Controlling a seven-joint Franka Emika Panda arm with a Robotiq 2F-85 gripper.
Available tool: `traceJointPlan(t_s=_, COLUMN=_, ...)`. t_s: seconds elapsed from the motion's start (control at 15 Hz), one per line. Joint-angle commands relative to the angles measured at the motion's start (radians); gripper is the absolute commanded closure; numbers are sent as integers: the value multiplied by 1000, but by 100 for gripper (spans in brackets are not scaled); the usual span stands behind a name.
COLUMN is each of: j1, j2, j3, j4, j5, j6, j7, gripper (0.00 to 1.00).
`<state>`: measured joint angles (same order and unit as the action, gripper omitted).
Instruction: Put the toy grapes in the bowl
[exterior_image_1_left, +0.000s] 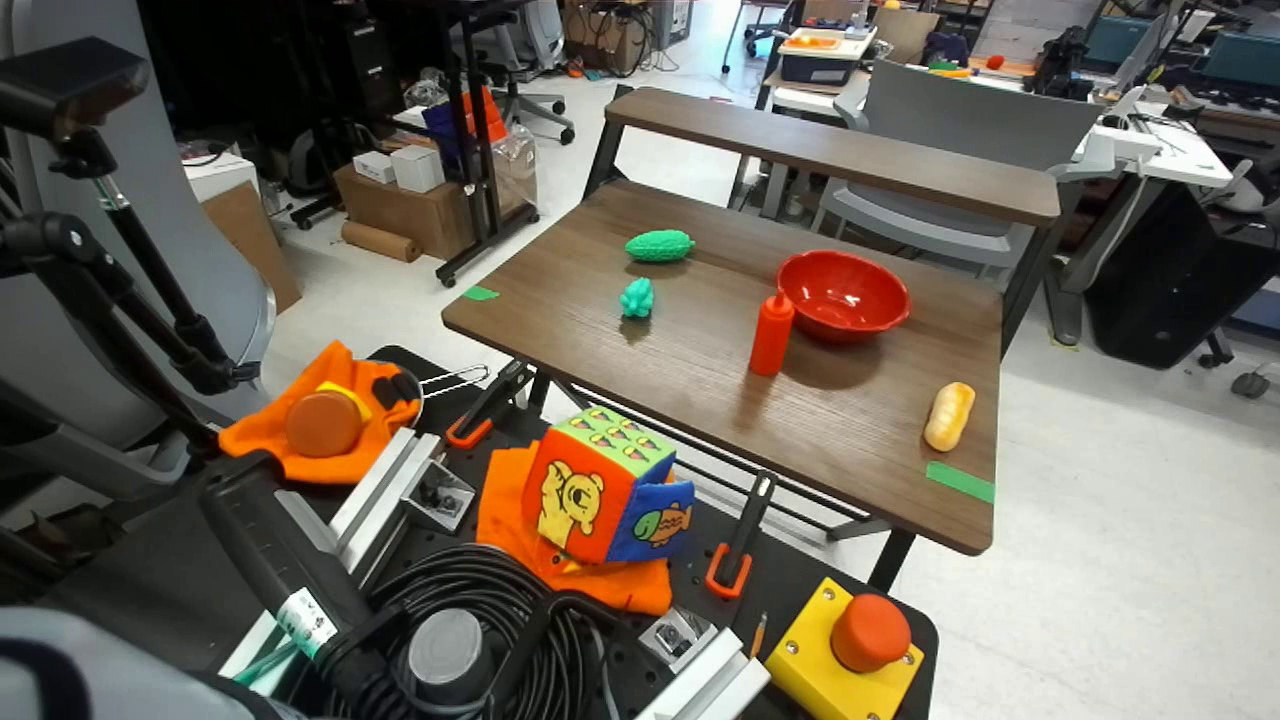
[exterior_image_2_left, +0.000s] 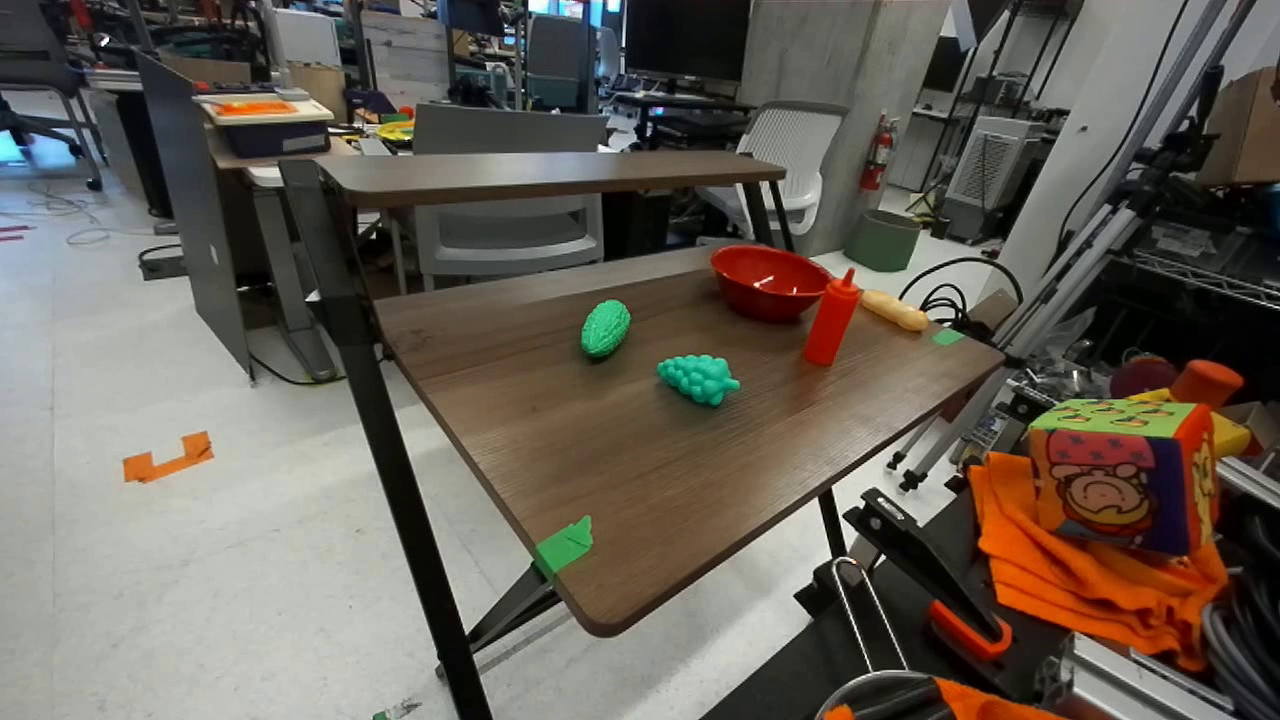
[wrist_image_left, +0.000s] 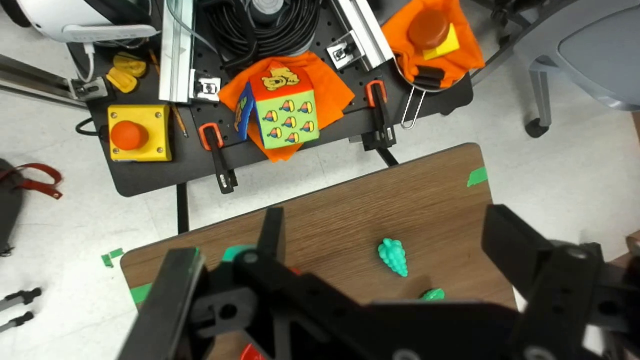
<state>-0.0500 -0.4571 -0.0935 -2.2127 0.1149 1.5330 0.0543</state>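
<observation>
The toy grapes, a lumpy green cluster, lie on the brown table in both exterior views (exterior_image_1_left: 637, 298) (exterior_image_2_left: 698, 379) and in the wrist view (wrist_image_left: 393, 256). The glossy red bowl stands on the table toward the back in both exterior views (exterior_image_1_left: 845, 296) (exterior_image_2_left: 768, 283). In the wrist view only a red sliver of the bowl (wrist_image_left: 251, 353) shows under the gripper. My gripper (wrist_image_left: 387, 222) is open and empty, high above the table. In the wrist view the grapes appear between its spread fingers, well below them. The gripper is out of view in both exterior views.
A red squeeze bottle (exterior_image_1_left: 771, 335) stands upright close to the bowl. A green oval toy (exterior_image_1_left: 660, 246) lies near the grapes. A yellow toy (exterior_image_1_left: 948, 416) lies near the table's end. A raised shelf (exterior_image_1_left: 840, 150) runs along the back edge. A soft cube (exterior_image_1_left: 605, 490) sits on the black base.
</observation>
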Motion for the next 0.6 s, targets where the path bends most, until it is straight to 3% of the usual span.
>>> traceJointPlan(t_s=0.0, j1=23, j2=178, j3=115, j4=83, j5=-47, j6=102, j7=110, gripper=0)
traceJointPlan(t_s=0.27, j1=67, j2=417, j3=189, j4=180, j5=-122, j6=159, j7=175, gripper=0)
traceJointPlan(t_s=0.53, j1=106, j2=640, j3=186, j4=291, j5=-161, j6=141, j7=167, gripper=0)
